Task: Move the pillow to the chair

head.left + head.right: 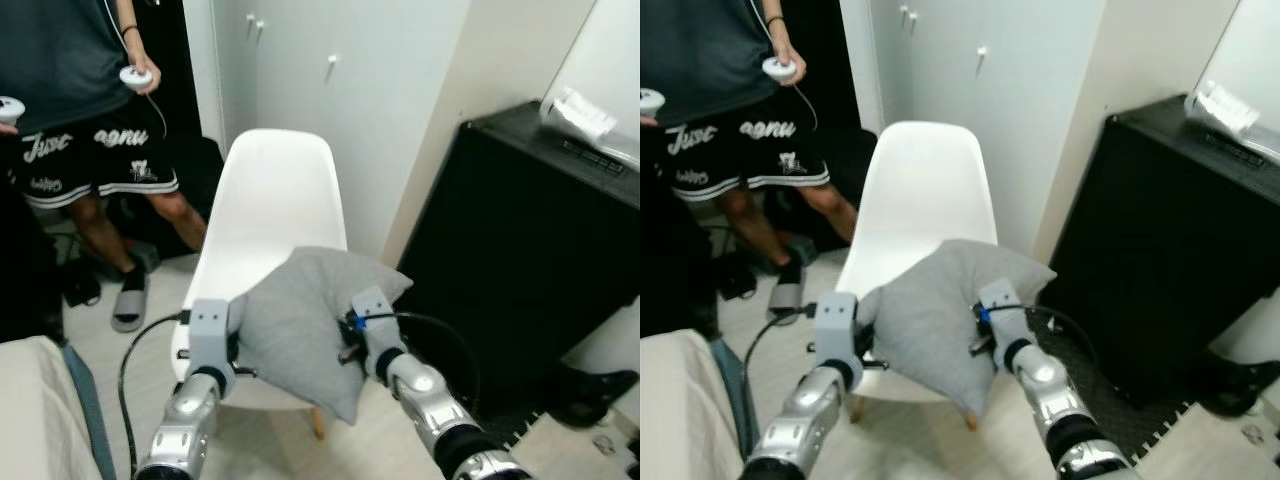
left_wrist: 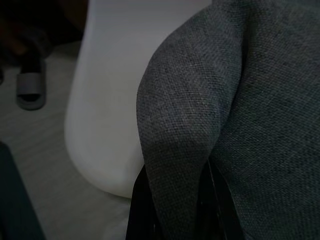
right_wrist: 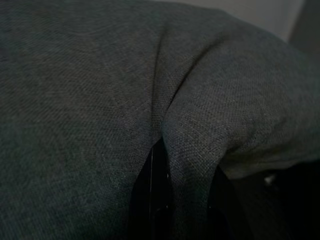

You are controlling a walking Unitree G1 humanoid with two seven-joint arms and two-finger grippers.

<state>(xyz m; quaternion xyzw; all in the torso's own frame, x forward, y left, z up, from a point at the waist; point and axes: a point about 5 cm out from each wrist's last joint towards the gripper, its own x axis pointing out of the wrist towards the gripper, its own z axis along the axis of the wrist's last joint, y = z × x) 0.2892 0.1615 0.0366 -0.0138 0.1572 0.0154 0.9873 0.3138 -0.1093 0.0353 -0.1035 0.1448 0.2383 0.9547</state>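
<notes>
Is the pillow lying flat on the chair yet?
No. The pillow hangs tilted above the chair, pinched by the left gripper and right gripper.

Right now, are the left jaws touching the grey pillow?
Touching. In the left wrist view a fold of the pillow is pinched between the left gripper jaws.

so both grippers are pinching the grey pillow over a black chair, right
Not quite: the chair is white, as the left eye view shows. The rest holds: the left gripper and right gripper each pinch a fold of the grey pillow over its seat.
</notes>
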